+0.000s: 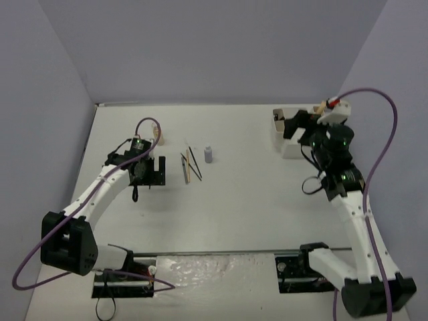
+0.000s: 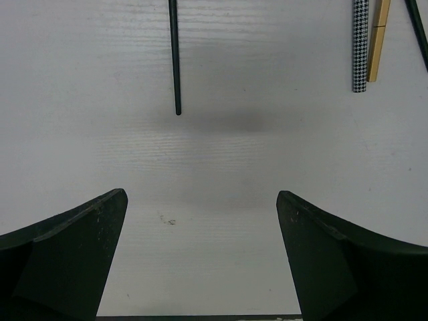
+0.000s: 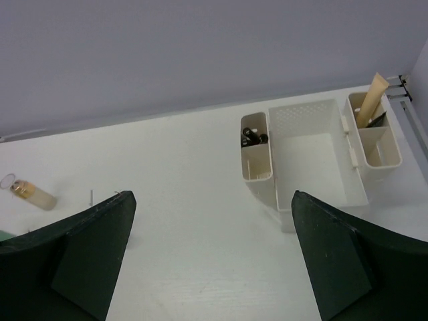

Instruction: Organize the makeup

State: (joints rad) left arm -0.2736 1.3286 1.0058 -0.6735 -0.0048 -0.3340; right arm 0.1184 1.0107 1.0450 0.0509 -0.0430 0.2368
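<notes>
Loose makeup lies mid-table: a grey-purple bottle (image 1: pixel 208 155), thin pencils (image 1: pixel 189 165) and an amber bottle (image 1: pixel 160 138). My left gripper (image 1: pixel 155 172) hangs open just left of the pencils, with nothing between its fingers. In the left wrist view the gripper (image 2: pixel 200 197) faces a thin black pencil (image 2: pixel 175 60), a checkered pencil (image 2: pixel 360 47) and a gold stick (image 2: pixel 376 40). My right gripper (image 1: pixel 294 124) is open and empty over the white box (image 1: pixel 284 137). In the right wrist view the gripper (image 3: pixel 212 197) sees black tubes (image 3: pixel 252 137) in the box's left pocket, a tan stick (image 3: pixel 370 100) in its right pocket, and the amber bottle (image 3: pixel 30 192) far left.
The white box (image 3: pixel 314 180) stands at the back right near the wall, its wide middle compartment holding nothing. Grey walls close the table at the back and sides. Purple cables loop off both arms. The arm bases sit at the near edge.
</notes>
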